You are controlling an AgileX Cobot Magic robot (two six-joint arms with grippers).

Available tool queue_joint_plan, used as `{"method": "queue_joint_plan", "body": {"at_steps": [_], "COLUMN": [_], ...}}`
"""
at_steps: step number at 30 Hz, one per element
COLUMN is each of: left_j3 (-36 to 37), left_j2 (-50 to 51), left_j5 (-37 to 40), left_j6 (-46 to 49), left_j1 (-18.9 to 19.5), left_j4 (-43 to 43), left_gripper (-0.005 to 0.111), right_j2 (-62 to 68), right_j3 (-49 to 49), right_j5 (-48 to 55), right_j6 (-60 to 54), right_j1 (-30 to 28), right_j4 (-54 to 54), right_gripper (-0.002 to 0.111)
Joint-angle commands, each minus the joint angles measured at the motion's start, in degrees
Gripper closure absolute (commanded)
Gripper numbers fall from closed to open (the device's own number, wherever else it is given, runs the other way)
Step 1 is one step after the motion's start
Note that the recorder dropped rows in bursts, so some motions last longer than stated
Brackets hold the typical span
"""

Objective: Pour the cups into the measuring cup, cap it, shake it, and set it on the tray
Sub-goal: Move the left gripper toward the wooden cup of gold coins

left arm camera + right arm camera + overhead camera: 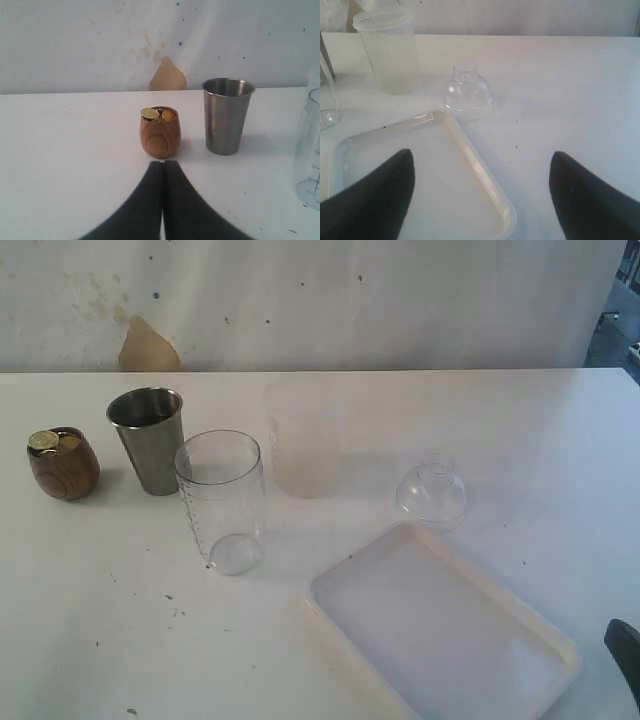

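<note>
The brown wooden cup (63,465), holding gold coins, stands at the far left beside the steel tumbler (149,440). To their right stands the clear measuring cup (221,500), uncapped. Its dome lid (431,492) lies on the table just beyond the white tray (440,640). My left gripper (163,163) is shut with nothing in it, its tips well short of the wooden cup (159,132); the tumbler (227,115) is beside that cup. My right gripper (482,154) hangs open and empty over the tray's corner (485,175), with the lid (468,92) ahead of it.
A frosted whitish container (305,440) stands behind the measuring cup, near the back wall. Only a dark piece of the right arm (625,650) shows at the exterior view's lower right edge. The measuring cup's side (310,150) shows at the edge of the left wrist view.
</note>
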Motion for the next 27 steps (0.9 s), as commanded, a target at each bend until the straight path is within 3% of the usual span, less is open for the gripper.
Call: {"method": "queue_joint_plan", "body": {"at_steps": [1,6,12,14,16,17,18,21,27], "left_j3": [0.25,0.25,0.25,0.25,0.25,0.25,0.25,0.25,0.25], "left_j2": [-0.25,-0.25,-0.25,-0.25,-0.25,-0.25,-0.25,-0.11,11.08], "left_j5": [-1.53,-14.45,-29.05,-31.62,-33.13,-33.3,-33.69,-34.61,-40.59], "left_j6": [0.16,-0.33,-9.8,-12.67,-15.44,-15.57,-15.57,-15.57,-13.71], "left_j1": [-0.01,-0.01,-0.01,-0.01,-0.01,-0.01,-0.01,-0.01,-0.01], "left_j4": [0.55,0.43,0.0,0.0,0.0,0.0,0.0,0.0,0.0], "left_gripper": [0.106,0.106,0.1,0.089,0.068,0.057,0.038,0.004,0.007], "right_j2": [-0.32,-0.32,-0.32,-0.32,-0.32,-0.32,-0.32,-0.32,-0.32], "right_j3": [0.29,0.29,0.29,0.29,0.29,0.29,0.29,0.29,0.29], "right_j5": [-0.53,-0.53,-0.53,-0.53,-0.53,-0.53,-0.53,-0.53,-0.53], "right_j6": [-0.07,-0.07,-0.07,-0.07,-0.07,-0.07,-0.07,-0.07,-0.07], "right_j1": [-0.31,-0.31,-0.31,-0.31,-0.31,-0.31,-0.31,-0.31,-0.31], "right_j4": [0.0,0.0,0.0,0.0,0.0,0.0,0.0,0.0,0.0], "right_gripper": [0.039,0.039,0.039,0.039,0.039,0.039,0.039,0.039,0.039]}}
